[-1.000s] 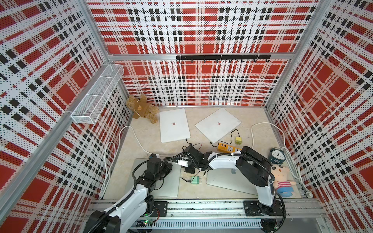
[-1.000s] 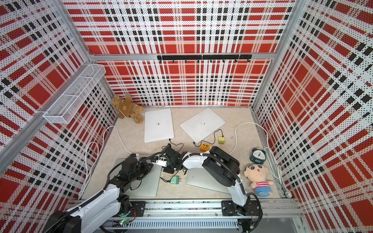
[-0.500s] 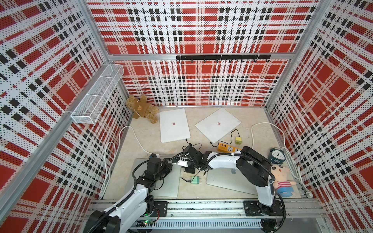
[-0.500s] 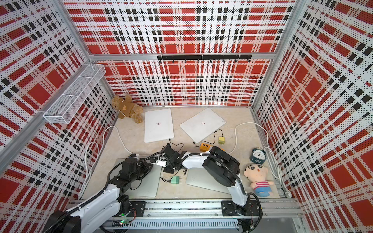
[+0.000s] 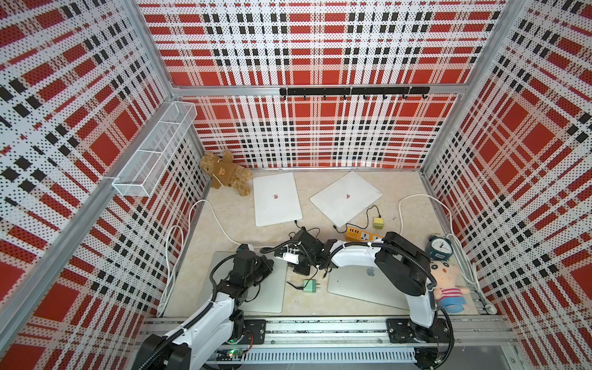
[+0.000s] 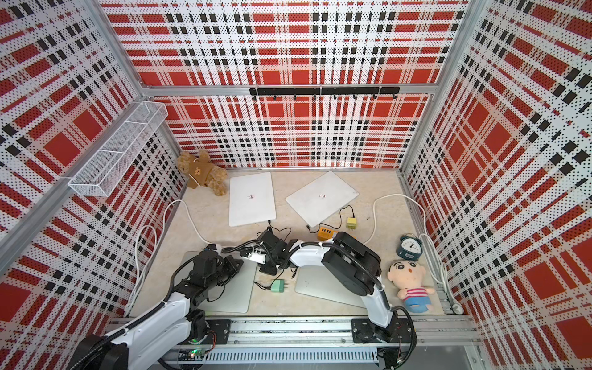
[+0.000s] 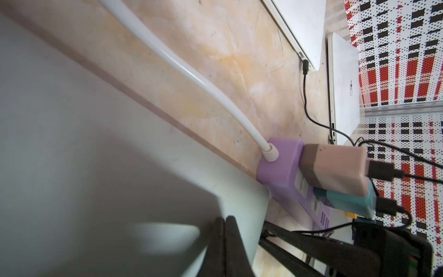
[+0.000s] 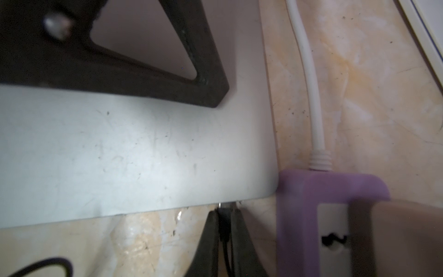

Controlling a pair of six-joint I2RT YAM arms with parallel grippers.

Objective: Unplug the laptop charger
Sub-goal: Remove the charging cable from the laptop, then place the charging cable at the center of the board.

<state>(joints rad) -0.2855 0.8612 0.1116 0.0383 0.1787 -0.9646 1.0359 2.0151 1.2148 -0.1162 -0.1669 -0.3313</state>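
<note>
The silver laptop [image 5: 266, 294] lies at the front left, and the black charger plug [image 8: 224, 212] sits at its side edge near a corner. My right gripper [image 8: 224, 215] is shut on that plug, whose thin black cord runs back between the fingers. In both top views the right gripper [image 5: 293, 266] [image 6: 264, 267] reaches in low from the right. My left gripper [image 7: 225, 225] is shut with nothing in it, its tips on the laptop lid [image 7: 96, 144] near the same corner [image 5: 267, 264]. Whether the plug is still seated, I cannot tell.
A purple power strip [image 7: 282, 167] with a white cord, a pink brick [image 7: 335, 167] and a teal brick [image 7: 347, 203] lies against the laptop's corner. Nearby are a green charger [image 5: 310, 285], a second silver laptop [image 5: 368, 288], two white laptops [image 5: 277, 198], an orange strip [image 5: 358, 235], a clock [image 5: 440, 246] and a doll [image 5: 448, 285].
</note>
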